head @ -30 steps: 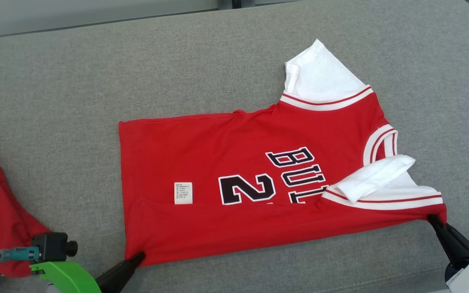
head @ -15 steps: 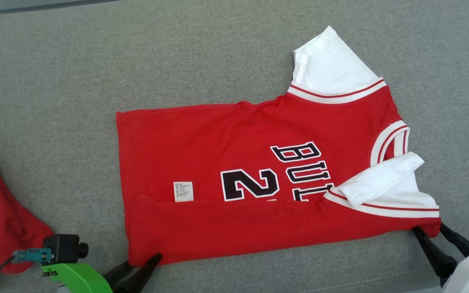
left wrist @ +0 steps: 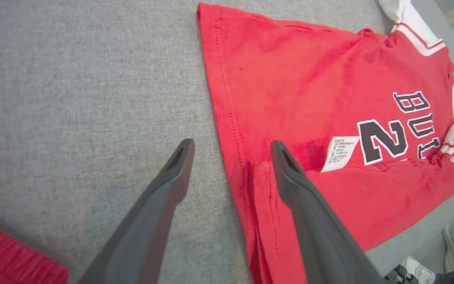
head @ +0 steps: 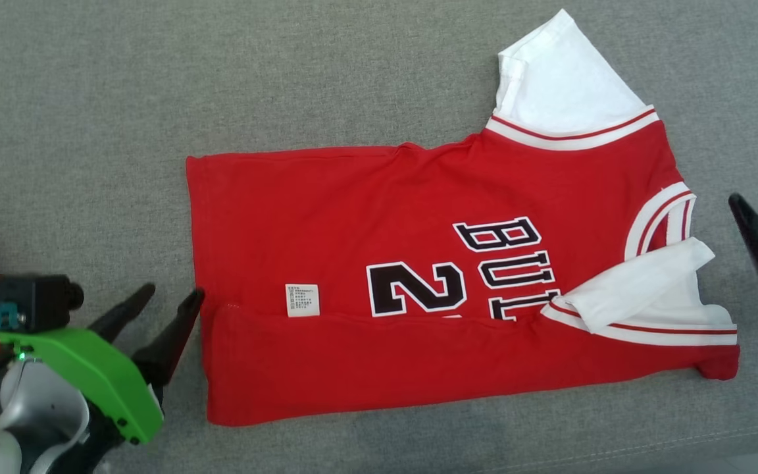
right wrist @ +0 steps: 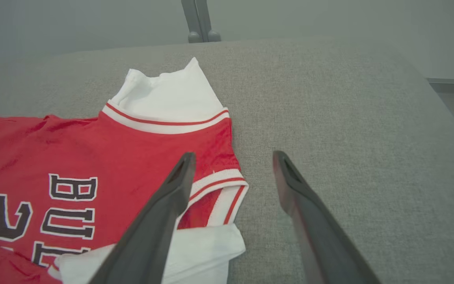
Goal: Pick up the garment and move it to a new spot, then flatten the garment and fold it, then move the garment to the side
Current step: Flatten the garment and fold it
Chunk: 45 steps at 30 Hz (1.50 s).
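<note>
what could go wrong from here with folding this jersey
1. The left gripper stands open right at the hem of the jersey, with one finger over the cloth. Moving off low could snag it and pull the folded strip open.
2. The near white sleeve lies loosely doubled over the chest and the far sleeve sticks out. Folding now would likely trap lumps.

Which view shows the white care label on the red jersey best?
The left wrist view: the care label appears largest there, above the folded edge. The head view shows it smaller but square-on. The right wrist view faces the jersey's collar end.
</note>
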Available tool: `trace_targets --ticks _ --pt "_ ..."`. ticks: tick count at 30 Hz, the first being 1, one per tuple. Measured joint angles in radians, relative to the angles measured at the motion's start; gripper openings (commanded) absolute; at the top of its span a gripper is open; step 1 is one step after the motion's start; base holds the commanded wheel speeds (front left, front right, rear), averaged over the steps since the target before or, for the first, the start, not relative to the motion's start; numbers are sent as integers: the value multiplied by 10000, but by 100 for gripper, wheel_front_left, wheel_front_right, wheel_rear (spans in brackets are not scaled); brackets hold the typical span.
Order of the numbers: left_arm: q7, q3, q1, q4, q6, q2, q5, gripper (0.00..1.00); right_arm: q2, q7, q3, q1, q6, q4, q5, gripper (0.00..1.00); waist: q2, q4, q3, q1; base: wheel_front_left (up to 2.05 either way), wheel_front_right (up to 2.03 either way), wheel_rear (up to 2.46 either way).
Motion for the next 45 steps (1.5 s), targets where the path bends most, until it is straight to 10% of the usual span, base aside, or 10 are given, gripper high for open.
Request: trace_targets --ticks 12,32,33,35,37,38,45 --pt "132 -1212 -3966 1465 -169 -769 646 100 -173 727 447 -4197 -15 -130 -629 100 0 493 1231 1 0 0 0" --pt "-280 -2119 -6214 4080 -978 -1894 905 100 512 999 1670 -5983 224 2142 -1388 100 0 1180 1835 1 0 0 0" --pt "-282 -2161 -6260 4174 -1020 -1944 901 95 571 999 1712 -6046 290 2207 -1423 100 0 1190 1818 1 0 0 0" --pt "-290 -2220 -6338 4322 -1068 -2013 882 45 686 997 1820 -6170 311 2347 -1429 100 0 1214 1784 1 0 0 0" --pt "-295 -2282 -6427 4445 -1147 -2050 876 27 734 997 1893 -6267 378 2495 -1452 100 0 1240 1754 1 0 0 0" --pt "-336 -2301 -6459 4508 -1195 -2061 878 0 736 997 1927 -6328 385 2577 -1490 100 0 1254 1741 1 0 0 0" --pt "-430 -2644 -6613 4803 -1323 -2318 876 0 786 1108 1985 -6798 408 3216 -1542 100 0 1401 1713 1 0 0 0"
